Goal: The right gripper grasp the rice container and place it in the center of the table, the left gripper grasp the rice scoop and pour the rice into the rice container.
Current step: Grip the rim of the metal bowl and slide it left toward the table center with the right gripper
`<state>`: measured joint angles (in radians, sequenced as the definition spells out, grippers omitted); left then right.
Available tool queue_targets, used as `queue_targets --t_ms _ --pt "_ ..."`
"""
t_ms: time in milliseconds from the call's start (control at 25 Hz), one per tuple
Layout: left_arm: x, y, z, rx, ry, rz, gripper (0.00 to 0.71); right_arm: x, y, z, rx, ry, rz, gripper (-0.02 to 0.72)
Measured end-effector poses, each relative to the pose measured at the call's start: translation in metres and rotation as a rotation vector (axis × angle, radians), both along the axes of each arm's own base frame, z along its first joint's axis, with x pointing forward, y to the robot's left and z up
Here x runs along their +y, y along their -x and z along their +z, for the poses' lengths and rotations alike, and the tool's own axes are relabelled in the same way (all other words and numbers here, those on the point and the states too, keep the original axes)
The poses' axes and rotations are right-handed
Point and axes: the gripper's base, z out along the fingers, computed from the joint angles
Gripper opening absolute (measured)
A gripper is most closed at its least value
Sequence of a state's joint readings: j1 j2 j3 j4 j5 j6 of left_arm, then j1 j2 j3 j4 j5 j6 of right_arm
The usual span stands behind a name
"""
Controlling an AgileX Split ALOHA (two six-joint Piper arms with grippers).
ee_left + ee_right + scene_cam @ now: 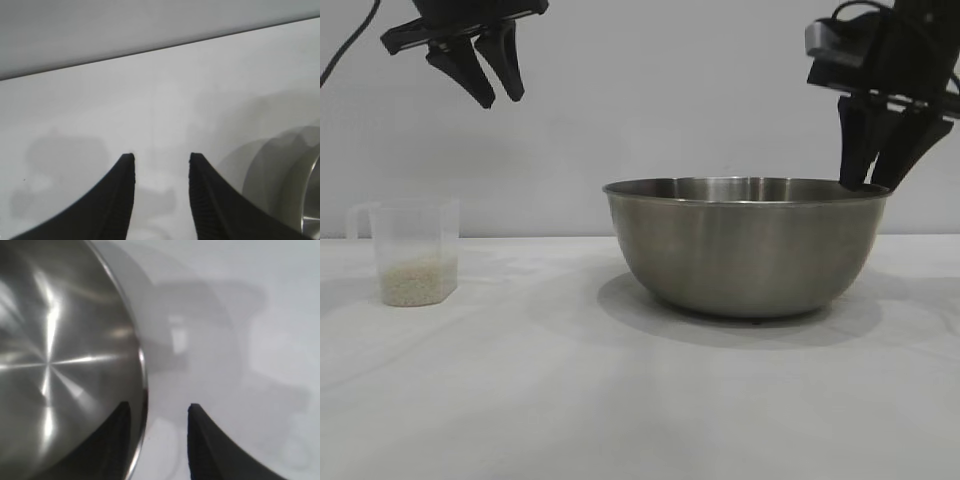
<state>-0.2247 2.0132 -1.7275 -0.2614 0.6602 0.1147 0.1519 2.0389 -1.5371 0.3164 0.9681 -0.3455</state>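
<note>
The rice container, a large steel bowl, stands on the white table a little right of centre. My right gripper hangs at the bowl's right rim, open, one finger inside the rim and one outside; in the right wrist view my right gripper straddles the rim of the rice container without pinching it. The rice scoop, a clear plastic cup with rice in its bottom, stands at the far left. My left gripper is high above the table, up and right of the scoop, open and empty.
In the left wrist view my left gripper looks down on bare table, with the edge of the bowl at one side. A plain grey wall stands behind the table. Bare tabletop lies between the scoop and the bowl.
</note>
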Motion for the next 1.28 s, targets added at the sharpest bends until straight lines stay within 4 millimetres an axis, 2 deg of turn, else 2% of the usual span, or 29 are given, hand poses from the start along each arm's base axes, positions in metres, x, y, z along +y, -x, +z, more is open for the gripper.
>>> queue_targets --t_ms 120,240,360,520,760,960,1000,1040,1080,1200,1240,1280 --pt "0.0 0.0 0.0 -0.003 0.0 0.0 0.214 0.003 -0.003 -0.014 0.031 -0.029 -0.011 0.27" --pt "0.0 0.0 0.0 -0.003 0.0 0.0 0.214 0.004 -0.004 -0.023 0.055 -0.035 -0.014 0.094" --pt "0.0 -0.001 0.0 -0.007 0.0 0.001 0.214 0.008 -0.003 -0.024 0.06 -0.037 -0.004 0.0" --pt "0.0 -0.001 0.001 -0.013 0.001 0.002 0.214 0.027 0.005 -0.025 0.084 -0.033 0.054 0.0" --pt "0.0 -0.001 0.001 -0.013 0.001 0.002 0.214 0.075 0.024 -0.025 0.118 -0.027 0.187 0.0" --pt "0.0 -0.001 0.001 -0.013 0.0 0.002 0.214 0.089 0.031 -0.025 0.124 -0.025 0.229 0.0" --pt "0.0 -0.001 0.001 -0.013 0.0 0.002 0.214 0.09 0.032 -0.025 0.124 -0.025 0.231 0.05" --pt "0.0 -0.001 0.001 -0.013 0.0 0.002 0.214 0.09 0.031 -0.023 0.113 -0.027 0.233 0.05" --pt "0.0 -0.001 0.001 -0.013 0.0 0.002 0.214 0.09 0.031 -0.02 0.098 -0.029 0.231 0.124" --pt "0.0 -0.001 0.001 -0.013 0.0 0.002 0.214 0.089 0.033 0.001 0.037 -0.038 0.233 0.272" --pt "0.0 -0.001 0.001 -0.013 0.0 0.002 0.214 0.088 0.034 0.01 0.009 -0.042 0.231 0.305" --pt "0.0 -0.001 0.001 -0.013 0.0 0.002 0.214 0.086 0.037 0.019 -0.032 -0.048 0.226 0.302"
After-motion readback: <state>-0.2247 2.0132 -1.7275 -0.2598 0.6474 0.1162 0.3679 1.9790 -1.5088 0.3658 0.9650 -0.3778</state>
